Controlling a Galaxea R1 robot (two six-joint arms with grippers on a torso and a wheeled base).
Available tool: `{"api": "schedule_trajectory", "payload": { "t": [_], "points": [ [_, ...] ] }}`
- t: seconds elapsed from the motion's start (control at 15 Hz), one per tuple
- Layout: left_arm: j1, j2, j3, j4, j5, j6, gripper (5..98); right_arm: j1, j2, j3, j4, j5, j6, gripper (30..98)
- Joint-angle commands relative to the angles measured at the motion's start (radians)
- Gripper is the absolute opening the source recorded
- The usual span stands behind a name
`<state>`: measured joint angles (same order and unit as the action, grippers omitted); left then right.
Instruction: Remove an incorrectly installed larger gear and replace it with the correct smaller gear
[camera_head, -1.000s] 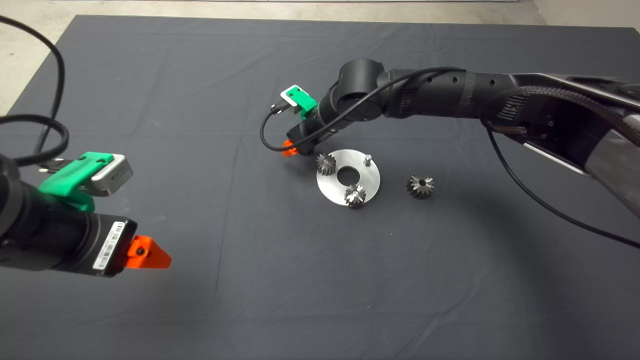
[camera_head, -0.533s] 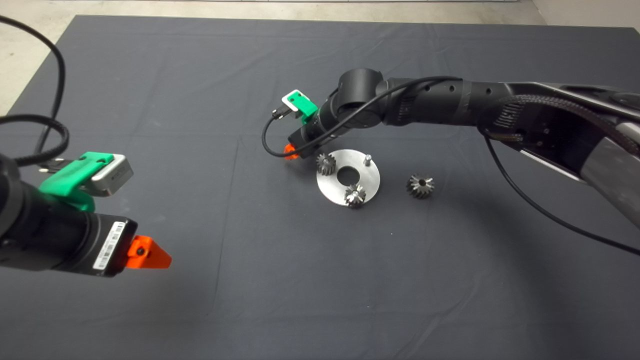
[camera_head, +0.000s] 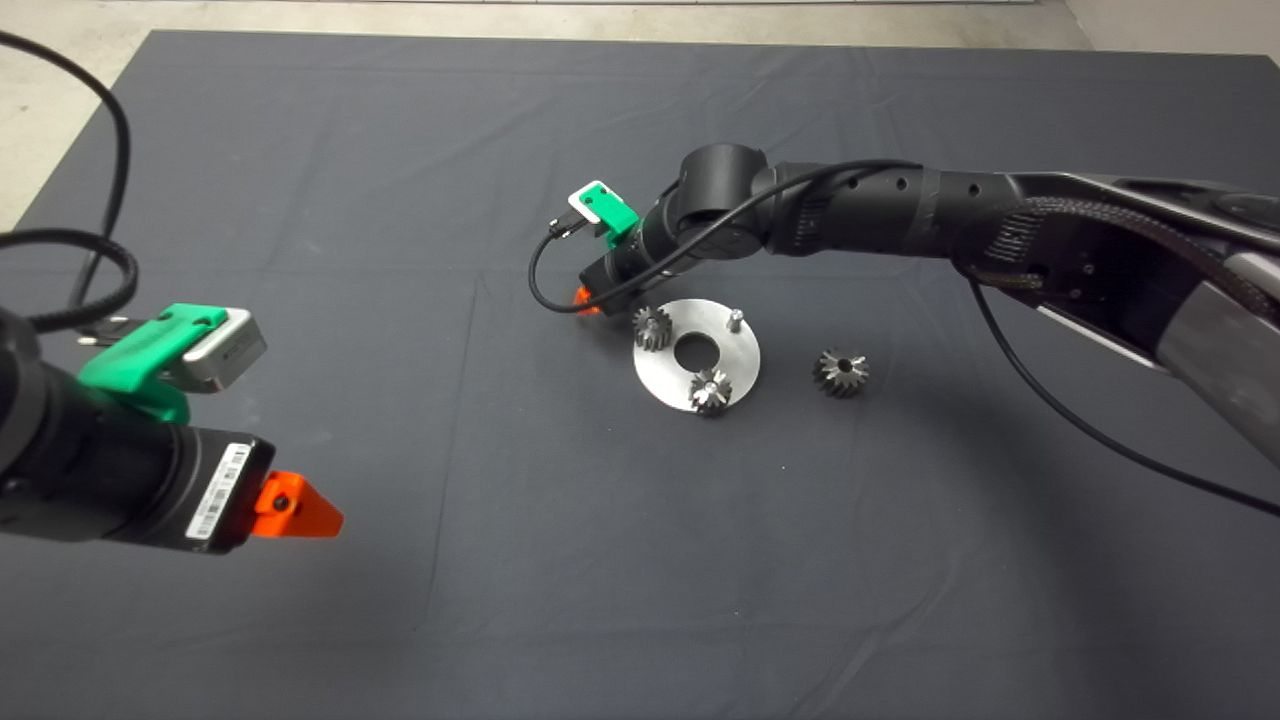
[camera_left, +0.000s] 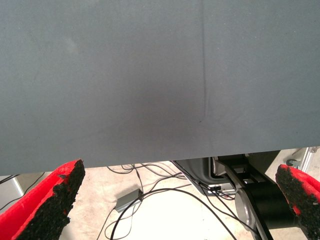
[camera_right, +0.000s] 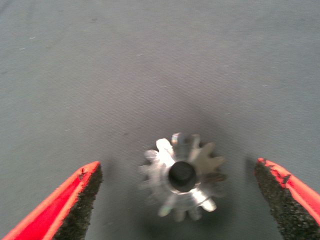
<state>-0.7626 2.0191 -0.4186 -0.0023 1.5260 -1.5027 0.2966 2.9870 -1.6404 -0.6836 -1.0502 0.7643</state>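
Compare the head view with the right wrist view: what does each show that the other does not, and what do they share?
Only the head view shows the round metal plate with two gears and a bare pin on it, the larger gear on the mat beside it, and the left gripper waiting at lower left. Only the right wrist view shows a small gear lying between open fingers. Both show the right gripper and the dark mat.

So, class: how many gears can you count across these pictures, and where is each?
4. Two small gears sit on the round plate. The larger gear lies on the mat right of it. The smaller gear, hidden from above, lies between the open right hand fingers.
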Motion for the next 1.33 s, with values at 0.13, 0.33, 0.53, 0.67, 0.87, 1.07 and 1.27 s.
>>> {"api": "schedule_trajectory", "payload": {
  "t": [0.13, 0.33, 0.53, 0.67, 0.87, 1.07, 1.27],
  "points": [
    [-0.012, -0.001, 0.006, -0.019, 0.011, -0.001, 98.1, 0.012, 0.004, -0.005, -0.034, 0.003, 0.006, 80.2],
    [-0.012, -0.001, 0.006, -0.019, 0.011, -0.001, 98.1, 0.012, 0.004, -0.011, -0.034, 0.003, 0.023, 75.2],
    [-0.012, -0.001, 0.006, -0.019, 0.010, -0.001, 98.1, 0.012, 0.004, -0.006, -0.034, 0.003, 0.023, 70.1],
    [-0.012, -0.003, 0.006, -0.019, 0.011, -0.001, 98.1, 0.012, 0.005, -0.001, -0.034, 0.003, 0.023, 69.7],
    [-0.012, -0.009, 0.006, -0.019, 0.010, -0.001, 98.1, 0.012, 0.005, -0.001, -0.034, 0.003, 0.023, 65.8],
    [-0.012, -0.003, 0.003, -0.018, 0.008, -0.001, 98.1, 0.013, 0.004, -0.001, -0.034, 0.001, 0.023, 60.9],
    [-0.012, -0.009, 0.003, -0.018, 0.010, -0.001, 98.1, 0.013, 0.005, 0.001, -0.034, 0.001, 0.024, 56.6]
  ]
}}
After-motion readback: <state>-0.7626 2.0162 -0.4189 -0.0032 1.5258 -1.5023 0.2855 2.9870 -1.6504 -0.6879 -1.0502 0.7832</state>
